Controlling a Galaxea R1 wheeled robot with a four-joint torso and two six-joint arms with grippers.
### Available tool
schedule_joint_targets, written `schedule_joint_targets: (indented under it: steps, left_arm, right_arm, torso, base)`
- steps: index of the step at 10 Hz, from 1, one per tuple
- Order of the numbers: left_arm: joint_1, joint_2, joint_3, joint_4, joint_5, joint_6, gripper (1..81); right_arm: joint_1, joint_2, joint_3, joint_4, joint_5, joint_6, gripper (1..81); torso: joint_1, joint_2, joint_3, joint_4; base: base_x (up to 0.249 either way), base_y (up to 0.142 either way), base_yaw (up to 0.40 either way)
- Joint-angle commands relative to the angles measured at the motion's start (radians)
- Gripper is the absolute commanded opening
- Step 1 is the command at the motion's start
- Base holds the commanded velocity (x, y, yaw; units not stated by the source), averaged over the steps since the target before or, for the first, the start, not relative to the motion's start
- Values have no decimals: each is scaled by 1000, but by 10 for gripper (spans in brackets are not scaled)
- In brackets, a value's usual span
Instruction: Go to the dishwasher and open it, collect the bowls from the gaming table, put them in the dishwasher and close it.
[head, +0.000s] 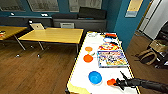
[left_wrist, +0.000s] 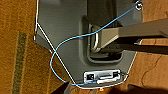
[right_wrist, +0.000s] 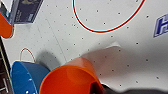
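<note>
1. The gaming table (head: 81, 75), a white surface with a yellow edge, stands lengthwise ahead, and the right arm reaches in over its near end from the right.
2. The right pincer (head: 117, 82) is at a small red-orange bowl (head: 111, 81) near the surface's near right corner; in the right wrist view that bowl (right_wrist: 72, 81) sits large and tilted right at the pincer, a dark tip showing at its rim.
3. The pincer looks closed on the bowl's rim, though the fingers themselves are hard to make out.
4. A blue bowl (head: 95, 77) rests just beside the red-orange one, toward the surface's middle; the right wrist view shows the same blue bowl (right_wrist: 26, 77) close alongside.
5. Farther along lie a second red-orange bowl (head: 88, 58) and, beyond it, a smaller orange bowl (head: 88, 49).
6. A many-coloured game board (head: 111, 58) lies on the right half of the surface, with more bright pieces beyond it toward the far end.
7. A yellow-topped table (head: 53, 35) stands to the left on the wooden floor (head: 32, 70); a teal wall (head: 125, 27) rises behind.
8. The left wrist view looks down on the robot's grey base (left_wrist: 65, 30) with a blue cable (left_wrist: 53, 53) looping over it; I cannot tell how the left pincer stands.
</note>
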Motion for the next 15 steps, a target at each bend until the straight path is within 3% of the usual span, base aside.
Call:
schedule_joint_targets:
  steps: [1, 4, 6, 8, 10, 12, 15]
  left_arm:
    - [1, 7, 6, 8, 58, -1, 811]
    - [-10, 7, 9, 10, 57, -3, 811]
    - [-19, 6, 11, 8, 57, -3, 811]
    - [-22, -5, 25, 10, 43, -3, 811]
    - [-24, -62, 115, 10, 5, -3, 811]
    - [-28, -206, 335, 10, -1, -3, 811]
    - [-83, -394, 615, -2, -38, -4, 811]
  right_arm:
    - [326, -323, 374, 3, -103, 59, 10]
    - [348, -548, 555, -44, -148, 60, 10]
    - [226, -689, 621, -150, -148, 54, 10]
    - [72, -786, 653, -178, -122, 22, 10]
    - [-89, -828, 658, -189, 15, -38, 10]
    - [-232, -823, 637, -189, 136, -93, 10]
    - [-381, -776, 608, -189, 262, -125, 10]
  torso:
    - [0, 0, 0, 0]
    - [0, 0, 0, 0]
    - [0, 0, 0, 0]
    - [0, 0, 0, 0]
    - [0, 0, 0, 0]
    - [0, 0, 0, 0]
    - [0, 0, 0, 0]
  base:
    - [0, 0, 0]
    - [0, 0, 0]
    - [0, 0, 0]
    - [0, 0, 0]
    - [0, 0, 0]
    - [0, 0, 0]
    - [0, 0, 0]
